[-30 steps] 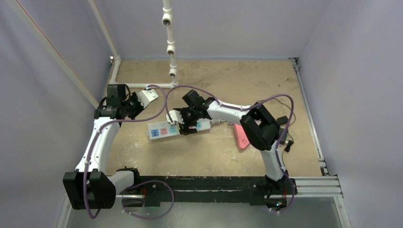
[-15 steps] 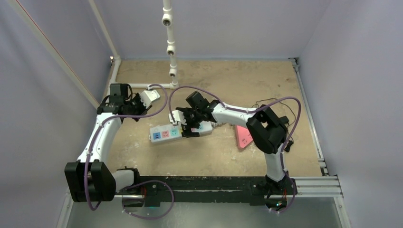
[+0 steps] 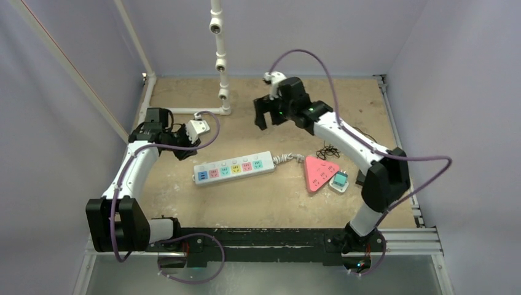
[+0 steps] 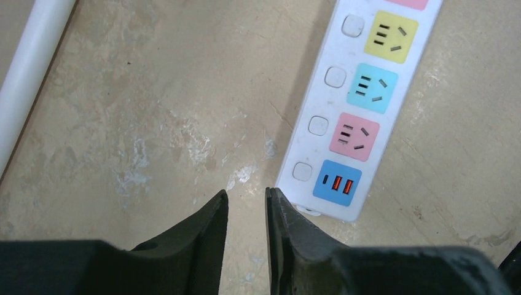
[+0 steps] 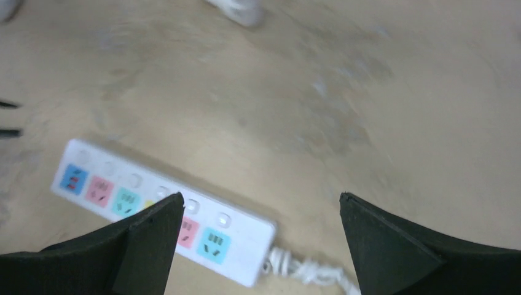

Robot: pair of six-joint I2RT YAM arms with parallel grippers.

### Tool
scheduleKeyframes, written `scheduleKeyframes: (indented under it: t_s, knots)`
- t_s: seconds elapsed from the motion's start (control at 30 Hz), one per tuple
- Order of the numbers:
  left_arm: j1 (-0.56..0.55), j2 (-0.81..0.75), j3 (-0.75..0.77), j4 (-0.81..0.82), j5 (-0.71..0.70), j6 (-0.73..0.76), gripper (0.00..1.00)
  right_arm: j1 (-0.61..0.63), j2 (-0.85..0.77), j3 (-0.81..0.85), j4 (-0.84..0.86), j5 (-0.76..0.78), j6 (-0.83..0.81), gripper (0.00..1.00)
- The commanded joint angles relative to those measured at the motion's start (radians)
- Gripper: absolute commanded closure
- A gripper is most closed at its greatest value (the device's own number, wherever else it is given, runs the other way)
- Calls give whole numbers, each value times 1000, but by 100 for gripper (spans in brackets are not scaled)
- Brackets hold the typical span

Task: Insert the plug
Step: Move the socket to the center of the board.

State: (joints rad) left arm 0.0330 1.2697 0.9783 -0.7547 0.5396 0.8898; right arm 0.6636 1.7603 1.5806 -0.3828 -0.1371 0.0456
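On the tabletop (image 3: pixel 264 203), a small white-and-teal plug (image 3: pixel 339 180) is seen lying just beside a pink triangular piece (image 3: pixel 318 172), apart from the white power strip (image 3: pixel 233 167) to its left. Farther back, the left end effector (image 4: pixel 246 201) is held almost pressed together, empty, near the strip's end. Farthest back, the right end effector (image 5: pixel 259 200) is spread wide, empty.

- You've got the power strip (image 3: pixel 233 168) lying mid-table, cord end on the right.
- The triangle board (image 3: pixel 318 173) is just right of that cord, with the plug (image 3: pixel 340 181) just beside the board's right side.
- The left gripper (image 4: pixel 246 196) is off the strip's left end, and the right gripper (image 3: pixel 269 117) is behind the strip.
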Motion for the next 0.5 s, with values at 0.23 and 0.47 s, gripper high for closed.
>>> scheduleKeyframes:
  t_s: [0.23, 0.47]
  knots:
    - [-111, 2, -60, -8, 101, 78, 60, -32, -362, -459, -419, 367, 614, 1]
    - [-229, -30, -157, 50, -15, 47, 23, -58, -385, -577, -417, 405, 619, 1]
